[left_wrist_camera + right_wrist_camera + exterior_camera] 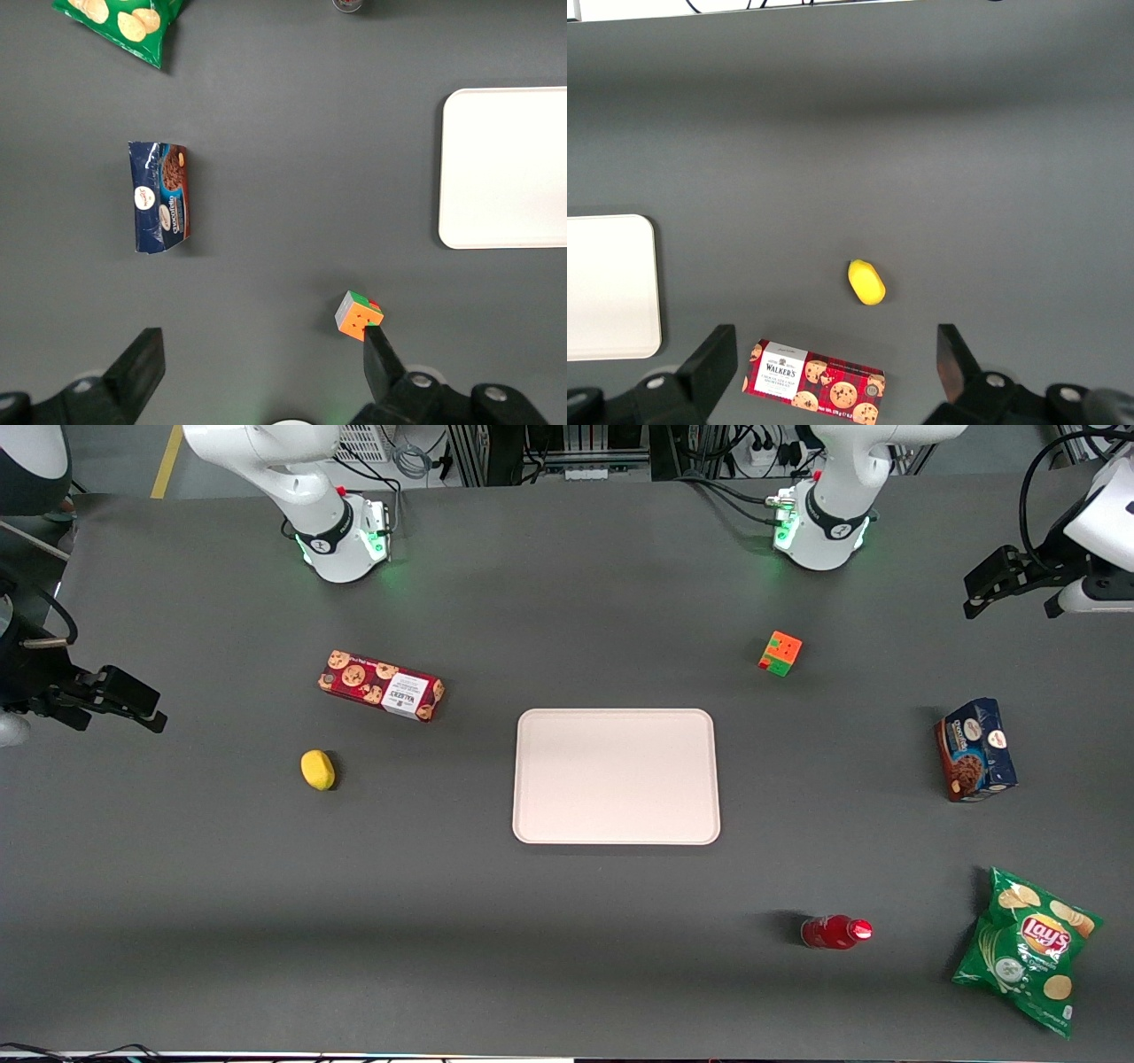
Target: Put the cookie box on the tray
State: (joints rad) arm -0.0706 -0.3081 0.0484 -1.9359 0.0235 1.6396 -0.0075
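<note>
You have the table [567, 957] filling nearly the whole front frame, dark grey. At the centre of that frame lies the tray [616, 776], flat and bare; in the left wrist view you see one end of the tray [505, 168] with its rounded corners.

Next in size is the chip bag [1026, 950], green, in the lower right corner of the front frame. The red box [382, 685] lies left of centre, slightly above the tray's level in the frame.

The cookie box [975, 750] sits at the right side of the front frame, about level with the tray and well apart from it, lying on the table toward the working arm's end. In the wrist view the cookie box [160, 197] shows its blue face and round logo, with nothing touching it.

The gripper [1010, 581] hangs at the upper right edge of the front frame, above the cookie box in the picture and clear of it. Its fingers [142, 363] are spread wide and hold nothing.

The bottle [835, 932], red, lies low in the frame, right of centre. The cube [780, 653] sits above and right of the tray. The lemon [317, 770] rests left of the tray.
</note>
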